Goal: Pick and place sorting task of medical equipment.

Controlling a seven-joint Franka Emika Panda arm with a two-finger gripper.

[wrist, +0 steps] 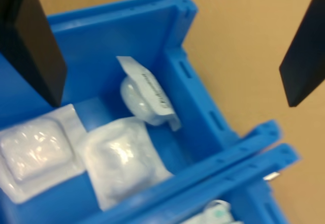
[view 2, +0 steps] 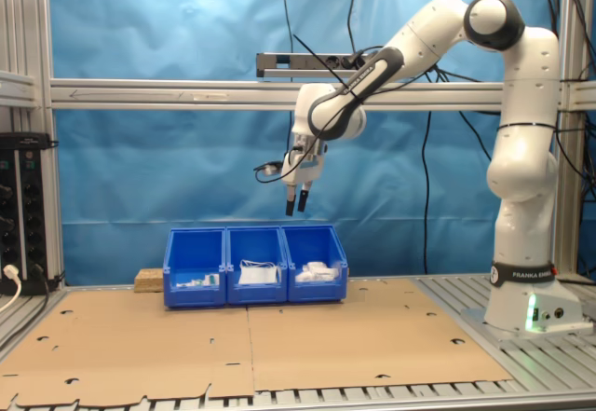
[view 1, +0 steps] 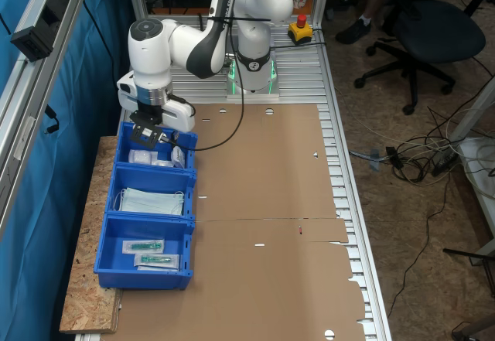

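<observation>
Hovering: the gripper [view 2: 297,208] hangs high above the row of three joined blue bins, over the bin at the second exterior view's right end [view 2: 315,272].
Jaws: apart and empty; in the wrist view the two dark fingers [wrist: 31,46] stand wide of each other with nothing between them.
Packets: three white wrapped packets lie in the bin under the gripper. In the wrist view two puffy square ones lie flat and touching, one [wrist: 34,155] beside the other [wrist: 122,158].
Third packet: it [wrist: 144,94] leans tilted against the bin's inner wall, just beyond the flat pair.
Direction from jaws: the packets lie straight below, somewhat toward one finger's side instead of centred in the gap. My judgement is that a small sideways shift is needed before a straight drop.
Long axis: the flat packets are roughly square, so no clear long axis; the leaning one looks longer along the wall.
Middle bin: it [view 1: 116,182] holds a pale blue face mask [view 1: 152,200].
Far bin: the one [view 1: 103,257] at the row's other end holds long clear packets with green parts [view 1: 147,253].
Table: brown cardboard [view 1: 263,202] covers it beside the bins.
</observation>
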